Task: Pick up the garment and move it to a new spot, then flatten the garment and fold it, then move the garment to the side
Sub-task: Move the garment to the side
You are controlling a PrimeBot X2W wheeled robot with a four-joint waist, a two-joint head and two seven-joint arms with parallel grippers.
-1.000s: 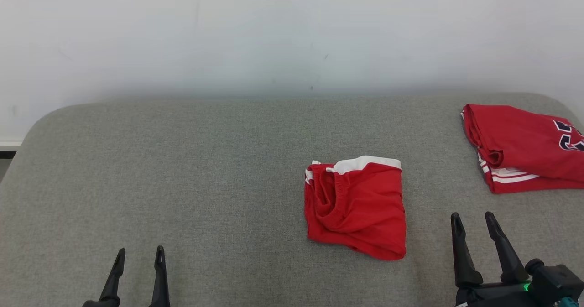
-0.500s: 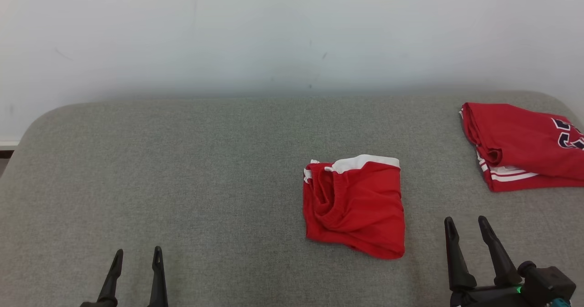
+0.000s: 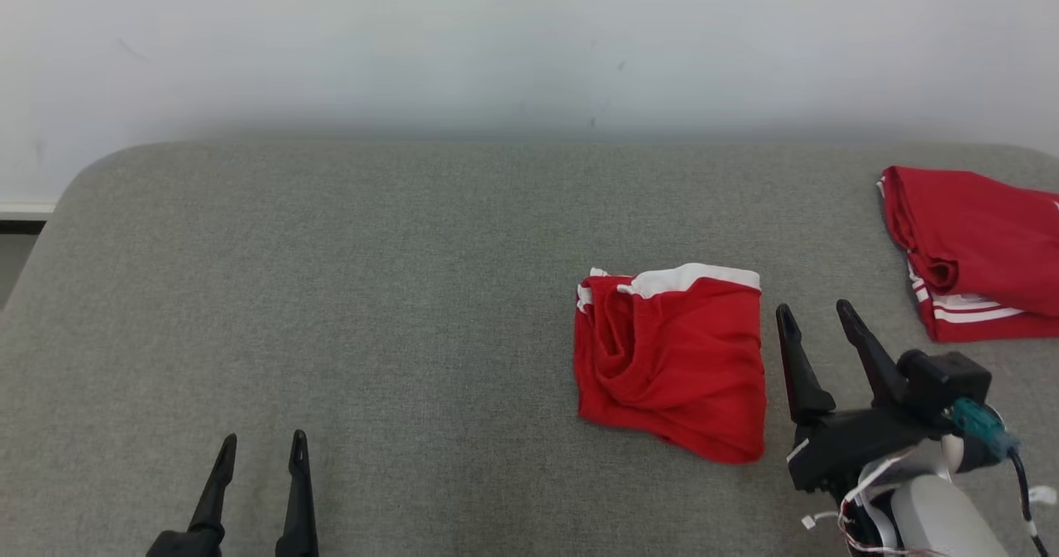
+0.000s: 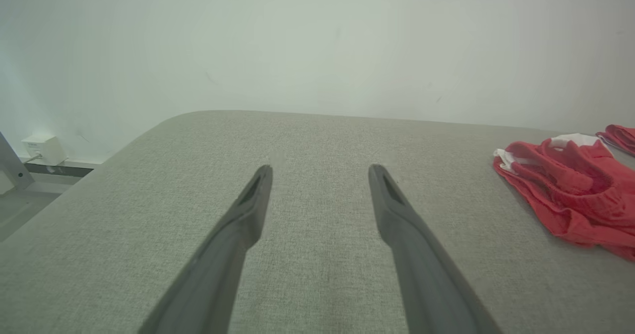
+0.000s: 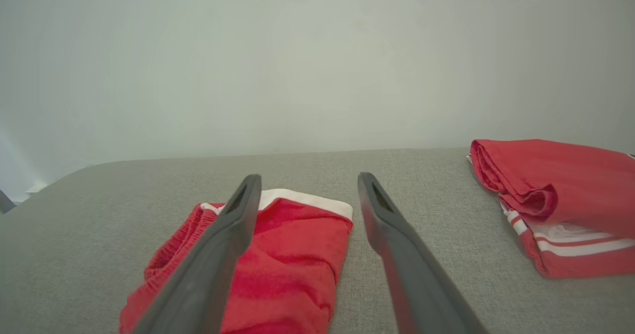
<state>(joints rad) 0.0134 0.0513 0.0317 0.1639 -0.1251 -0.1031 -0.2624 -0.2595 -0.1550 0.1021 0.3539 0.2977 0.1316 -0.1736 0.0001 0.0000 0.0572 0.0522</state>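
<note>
Head view. Noted on grey padded surface (image 3: 372, 292), right of centre: garment (image 3: 670, 358), red with white band, folded into a compact square, lying flat. Noted just right of it, on the near side: right gripper (image 3: 813, 306), fingers spread apart, holding nothing, apparently clear of the cloth. Noted at near left, well apart from garment: left gripper (image 3: 264, 438), fingers parted, empty. Noted at far right edge: second red garment (image 3: 976, 242) with white stripes, folded. White wall (image 3: 496, 44) behind.

Left wrist view. Seen above bare grey surface, both fingers spread wide, nothing between. Garment off to the right; small white wall box (image 4: 42, 148) at far left.

Right wrist view. Fingers wide apart, empty; the left one crossing in front of garment, contact not determinable. Second red garment to the right, apart.
</note>
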